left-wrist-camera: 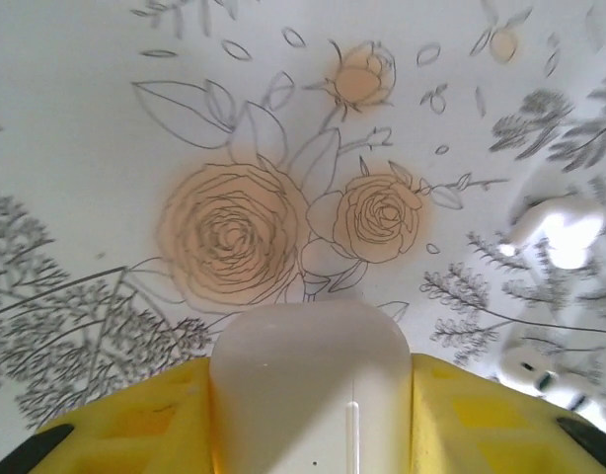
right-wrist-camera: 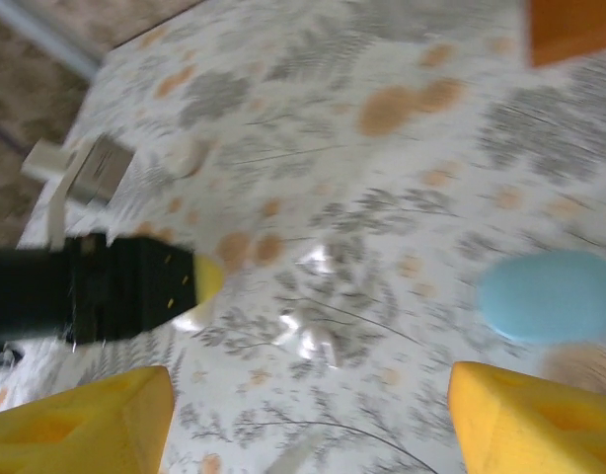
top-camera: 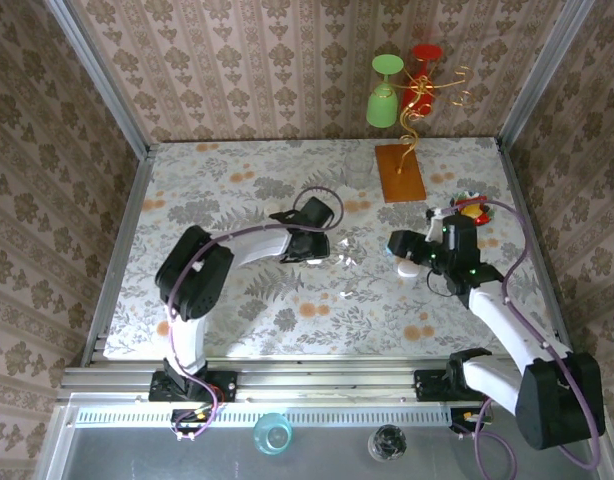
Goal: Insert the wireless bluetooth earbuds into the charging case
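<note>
A white pebble-shaped charging case (left-wrist-camera: 311, 385) sits between the yellow fingers (left-wrist-camera: 125, 425) of my left gripper (left-wrist-camera: 311, 395), which touch both its sides just above the floral tablecloth. Two white earbuds (left-wrist-camera: 565, 232) (left-wrist-camera: 540, 370) lie on the cloth to its right. From above, my left gripper (top-camera: 322, 250) is at mid-table. My right gripper (top-camera: 399, 245) faces it from the right. In the right wrist view my right gripper (right-wrist-camera: 313, 380) is open with nothing between its fingers. The glossy earbuds (right-wrist-camera: 313, 331) lie on the cloth ahead of it.
A teal pebble-shaped case (right-wrist-camera: 548, 296) lies on the cloth to the right in the right wrist view. A wooden-based stand (top-camera: 399, 172) with hanging green and red glasses stands at the back. A small colourful object (top-camera: 472, 208) lies at the right edge. Patterned walls enclose the table (top-camera: 237, 180).
</note>
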Robot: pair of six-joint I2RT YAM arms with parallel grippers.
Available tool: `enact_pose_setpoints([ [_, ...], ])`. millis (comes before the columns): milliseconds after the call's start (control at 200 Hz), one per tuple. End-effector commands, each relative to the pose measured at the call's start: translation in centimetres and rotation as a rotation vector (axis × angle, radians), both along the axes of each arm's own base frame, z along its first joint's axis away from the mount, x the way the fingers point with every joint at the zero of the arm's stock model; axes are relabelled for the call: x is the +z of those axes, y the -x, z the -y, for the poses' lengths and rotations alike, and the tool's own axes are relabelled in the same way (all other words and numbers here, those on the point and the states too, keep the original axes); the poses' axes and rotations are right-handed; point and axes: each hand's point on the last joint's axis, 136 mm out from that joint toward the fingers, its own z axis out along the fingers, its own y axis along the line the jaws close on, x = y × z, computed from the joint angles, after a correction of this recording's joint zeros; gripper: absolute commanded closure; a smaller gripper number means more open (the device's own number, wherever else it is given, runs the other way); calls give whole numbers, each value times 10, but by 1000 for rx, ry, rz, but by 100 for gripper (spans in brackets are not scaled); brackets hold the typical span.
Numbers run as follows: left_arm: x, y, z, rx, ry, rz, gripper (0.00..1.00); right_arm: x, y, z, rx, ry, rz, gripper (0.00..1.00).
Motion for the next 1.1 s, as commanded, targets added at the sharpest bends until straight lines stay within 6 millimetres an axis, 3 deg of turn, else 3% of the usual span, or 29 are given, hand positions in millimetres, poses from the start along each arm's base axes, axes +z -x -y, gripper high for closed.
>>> enact_pose_setpoints([
  [0, 44, -14, 14, 87, 235, 26, 59, 24, -6, -33, 141, 35, 207, 23],
  [170, 68, -13, 12, 190, 384, 20, 59, 29, -13, -79, 233, 51, 292, 20],
  [405, 89, -9, 12, 276, 539, -8, 59, 29, -35, -113, 209, -44, 307, 22],
  [445, 91, -9, 12, 280, 552, -11, 59, 19, -39, -119, 215, -55, 279, 23],
  [810, 93, -8, 9, 301, 593, -25, 59, 8, -60, -149, 250, -140, 242, 29],
  [1095, 97, -10, -2, 321, 598, -14, 59, -2, -66, -160, 283, -158, 213, 41],
])
